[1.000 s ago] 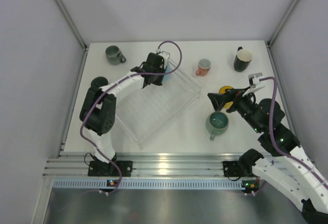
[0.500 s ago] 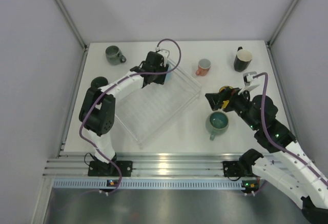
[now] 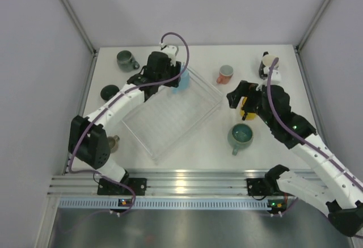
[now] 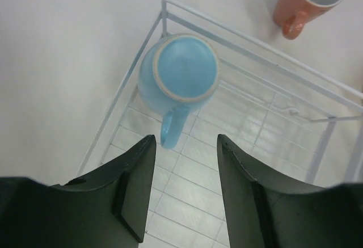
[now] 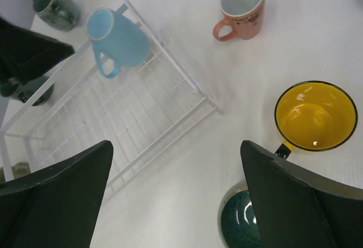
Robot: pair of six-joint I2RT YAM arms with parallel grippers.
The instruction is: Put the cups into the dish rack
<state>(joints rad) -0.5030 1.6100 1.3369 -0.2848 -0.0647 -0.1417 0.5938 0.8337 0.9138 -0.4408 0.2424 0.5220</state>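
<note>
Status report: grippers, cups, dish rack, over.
Left gripper open, empty, over light blue cup. Cup upside down in dish rack corner. Right gripper open, empty, near yellow cup. No obstacle seen.

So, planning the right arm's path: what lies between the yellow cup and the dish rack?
Nothing; the right wrist view shows only bare table between the yellow cup and the dish rack.

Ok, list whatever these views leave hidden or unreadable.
- Yellow mug: top view, mostly under the right arm.
- Black mug: top view, partly covered by the right arm's cable.
- Teal-green mug: right wrist view, cut off by the bottom edge.
- Small olive mug: top view, tiny, partly behind the left arm.
</note>
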